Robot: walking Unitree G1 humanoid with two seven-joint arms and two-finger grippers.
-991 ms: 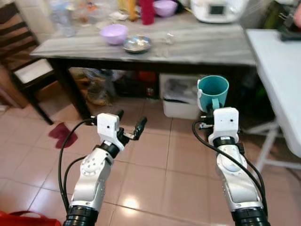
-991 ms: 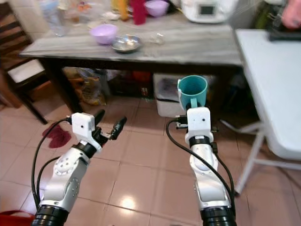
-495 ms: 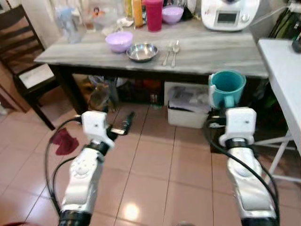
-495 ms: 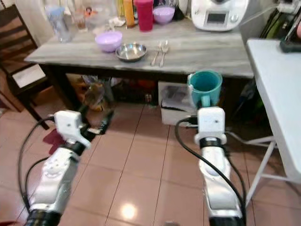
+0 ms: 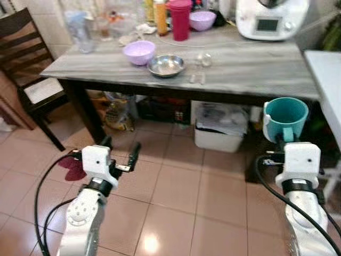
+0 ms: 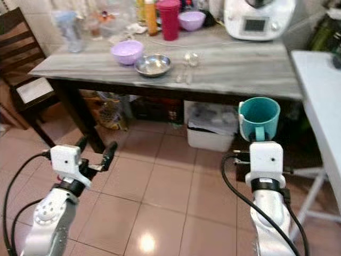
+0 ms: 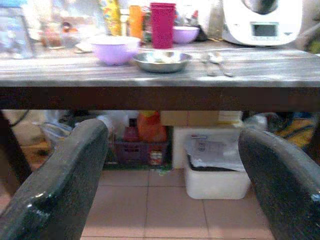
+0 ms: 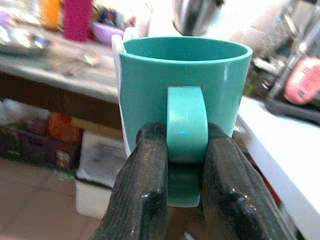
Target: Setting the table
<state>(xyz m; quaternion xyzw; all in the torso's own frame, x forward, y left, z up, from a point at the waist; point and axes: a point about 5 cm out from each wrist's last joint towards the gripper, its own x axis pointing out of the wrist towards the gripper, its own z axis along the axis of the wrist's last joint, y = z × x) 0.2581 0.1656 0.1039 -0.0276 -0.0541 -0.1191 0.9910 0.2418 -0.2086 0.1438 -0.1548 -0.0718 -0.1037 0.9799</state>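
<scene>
Grey wood-grain table (image 5: 256, 64) ahead of the robot, spanning the far side of the tiled floor (image 5: 176, 197). On it, near the front edge: lilac plastic bowl (image 5: 139, 52) at left, shallow steel dish (image 5: 166, 65) just to its right, 2 metal utensils (image 5: 200, 66) right of the dish. Behind these: tall crimson plastic cup (image 5: 180, 20), second lilac bowl (image 5: 202, 20) to its right, white kitchen appliance (image 5: 272, 18) at the far right. Dark wooden chair (image 5: 29, 80) left of the table. White storage bin (image 5: 220, 128) on the floor beneath it. Left end effector (image 5: 118, 154) low before the table, left side; right end effector (image 8: 175, 192) at right, clamping the handle of an upright teal ceramic mug (image 5: 285, 117).
</scene>
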